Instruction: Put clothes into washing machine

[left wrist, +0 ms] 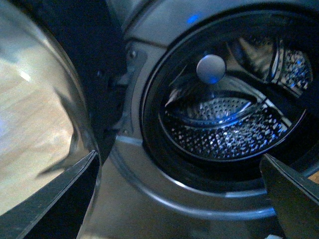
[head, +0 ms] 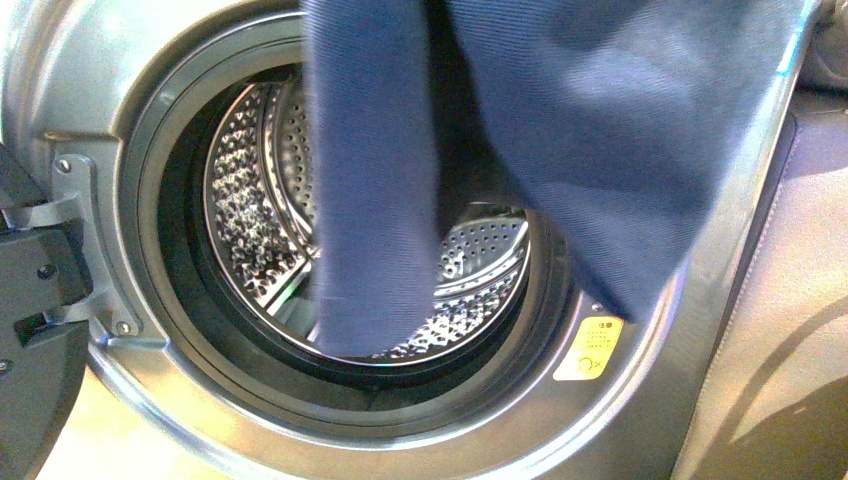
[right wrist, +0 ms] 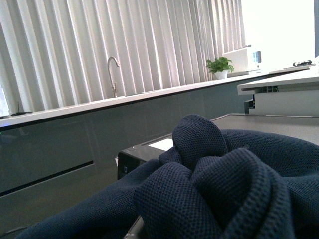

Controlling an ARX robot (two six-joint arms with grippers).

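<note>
The washing machine (head: 90, 70) fills the front view, its round mouth open onto the perforated steel drum (head: 250, 200). The dark navy clothes (head: 600, 130) hang from above in front of the mouth's upper right, with one long strip (head: 370, 250) drooping across the opening. In the right wrist view the same clothes (right wrist: 214, 189) bunch up over my right gripper, which is shut on them with its fingers hidden. My left gripper (left wrist: 174, 199) is open and empty, facing the rim below the drum (left wrist: 224, 129). Its two dark fingers (left wrist: 55, 199) stand wide apart.
The open door (head: 30, 350) and its hinge (head: 80, 230) stand at the left of the mouth; the door glass (left wrist: 35, 114) shows beside my left gripper. A yellow sticker (head: 590, 347) sits at the lower right rim. Behind are a counter with a tap (right wrist: 113, 74) and plant (right wrist: 219, 65).
</note>
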